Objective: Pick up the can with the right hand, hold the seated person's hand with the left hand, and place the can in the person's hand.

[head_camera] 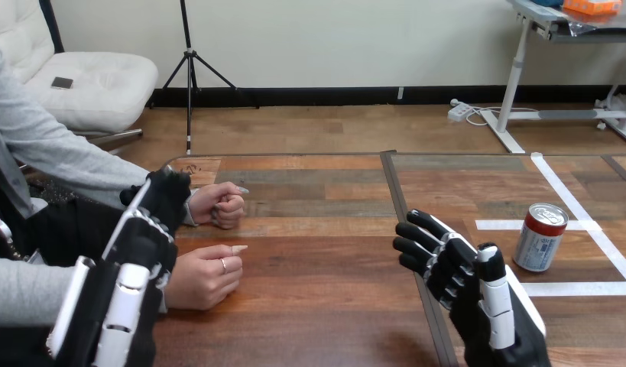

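Can [540,237] upright on tabletop [317,306], near right hand [455,264], which is spread wide and empty, likely staged for the grasp. Left hand [160,210] overlaps the wrist of the person's hand [218,205]; it is open above, not gripping.

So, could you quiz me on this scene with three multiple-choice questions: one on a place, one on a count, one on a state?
1. Where is the can?
A. At the table's left edge
B. On the table's right part, among white tape lines
C. On the floor

2. How many of the person's hands rest on the table?
A. None
B. One
C. Two

3. The right hand is:
A. Shut on the can
B. Open, apart from the can
C. Pressing the can flat

Answers: 1 B, the can stands upright between the tape lines. 2 C, both lie at the table's left. 3 B, its fingers are relaxed, with bare table between them and the can.
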